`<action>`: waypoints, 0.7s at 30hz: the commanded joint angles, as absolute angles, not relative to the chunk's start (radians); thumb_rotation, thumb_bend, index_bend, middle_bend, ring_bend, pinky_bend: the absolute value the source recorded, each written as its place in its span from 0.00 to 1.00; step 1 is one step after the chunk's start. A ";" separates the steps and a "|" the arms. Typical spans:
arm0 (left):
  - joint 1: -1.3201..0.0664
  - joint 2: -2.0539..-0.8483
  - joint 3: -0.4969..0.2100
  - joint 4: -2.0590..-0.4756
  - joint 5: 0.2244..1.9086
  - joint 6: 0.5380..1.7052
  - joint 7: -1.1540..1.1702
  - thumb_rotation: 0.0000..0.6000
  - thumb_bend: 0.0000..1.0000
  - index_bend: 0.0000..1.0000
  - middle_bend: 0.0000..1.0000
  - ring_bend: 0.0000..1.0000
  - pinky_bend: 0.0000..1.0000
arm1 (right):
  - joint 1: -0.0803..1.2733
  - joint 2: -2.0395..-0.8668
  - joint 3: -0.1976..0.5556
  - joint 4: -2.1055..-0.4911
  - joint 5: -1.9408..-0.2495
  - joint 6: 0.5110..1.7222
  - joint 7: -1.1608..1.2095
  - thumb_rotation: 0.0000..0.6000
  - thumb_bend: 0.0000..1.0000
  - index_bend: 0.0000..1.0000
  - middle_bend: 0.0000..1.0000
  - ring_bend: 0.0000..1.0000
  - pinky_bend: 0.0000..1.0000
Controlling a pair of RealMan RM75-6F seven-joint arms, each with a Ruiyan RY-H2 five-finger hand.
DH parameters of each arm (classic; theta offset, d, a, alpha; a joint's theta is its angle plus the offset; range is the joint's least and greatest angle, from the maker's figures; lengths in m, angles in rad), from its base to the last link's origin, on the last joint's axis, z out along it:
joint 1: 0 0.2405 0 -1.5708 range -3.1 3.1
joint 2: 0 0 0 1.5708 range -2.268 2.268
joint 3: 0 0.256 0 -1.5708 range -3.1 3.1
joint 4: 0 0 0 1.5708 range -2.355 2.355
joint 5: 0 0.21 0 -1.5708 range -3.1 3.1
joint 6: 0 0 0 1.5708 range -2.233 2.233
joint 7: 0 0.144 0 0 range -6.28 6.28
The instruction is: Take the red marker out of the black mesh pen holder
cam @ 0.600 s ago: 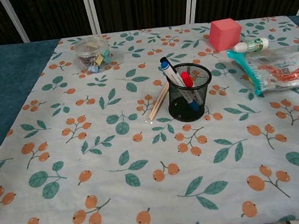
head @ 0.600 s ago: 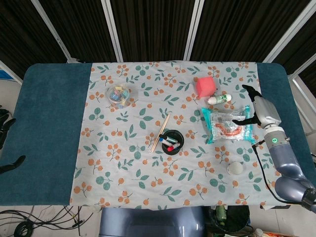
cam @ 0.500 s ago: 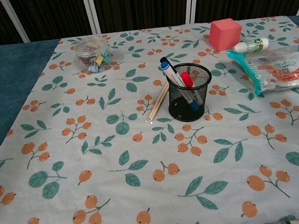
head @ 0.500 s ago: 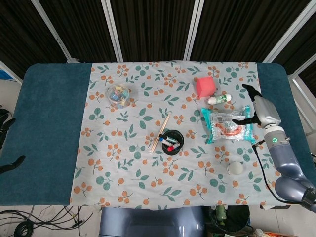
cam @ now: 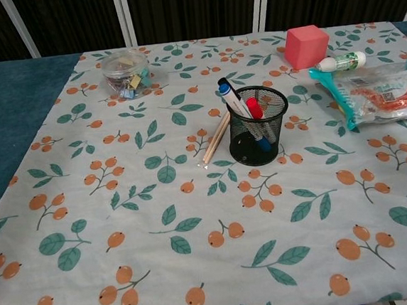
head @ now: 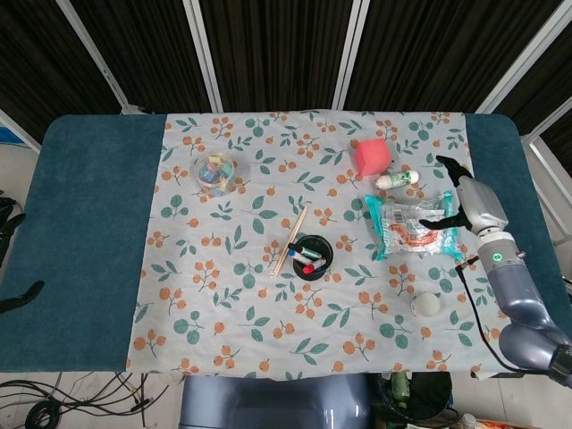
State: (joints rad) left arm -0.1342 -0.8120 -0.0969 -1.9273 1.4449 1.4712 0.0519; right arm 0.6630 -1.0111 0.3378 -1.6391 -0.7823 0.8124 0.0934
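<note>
The black mesh pen holder (head: 313, 257) (cam: 258, 126) stands upright near the middle of the floral cloth. The red marker (head: 307, 267) (cam: 254, 108) stands in it, red cap up, beside a white marker with a blue cap (cam: 232, 100). My right hand (head: 465, 197) hovers far to the right, at the right end of a snack packet (head: 411, 227), fingers spread and holding nothing. It does not show in the chest view. My left hand (head: 16, 295) shows only as dark fingers off the table's left edge, spread apart and empty.
A pair of wooden chopsticks (head: 290, 239) (cam: 216, 137) lies just left of the holder. A jar of clips (head: 215, 172) sits at the back left. A pink cube (head: 373, 156), a small white bottle (head: 398, 180) and a white ball (head: 426, 304) lie to the right.
My right hand has stayed over the snack packet's end. The holder and the markers have not moved.
</note>
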 commanded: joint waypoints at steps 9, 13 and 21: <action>-0.124 -0.805 -0.097 -1.939 1.447 1.491 0.065 1.00 0.18 0.08 0.00 0.00 0.00 | 0.640 -0.984 0.332 -1.674 -0.860 0.803 0.136 1.00 0.00 0.08 0.10 0.10 0.18; -0.127 -0.812 -0.092 -1.938 1.436 1.474 0.080 1.00 0.18 0.08 0.00 0.00 0.00 | 0.644 -0.972 0.340 -1.687 -0.885 0.782 0.161 1.00 0.00 0.12 0.14 0.10 0.18; -0.124 -0.814 -0.094 -1.941 1.437 1.482 0.087 1.00 0.18 0.08 0.00 0.00 0.00 | 0.665 -0.960 0.349 -1.714 -0.921 0.719 0.213 1.00 0.01 0.14 0.16 0.10 0.18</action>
State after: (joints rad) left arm -0.1246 -0.8147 -0.0935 -1.9416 1.4379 1.4826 0.0877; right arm 0.6601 -0.9614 0.3461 -1.7079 -0.9152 0.7287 0.2030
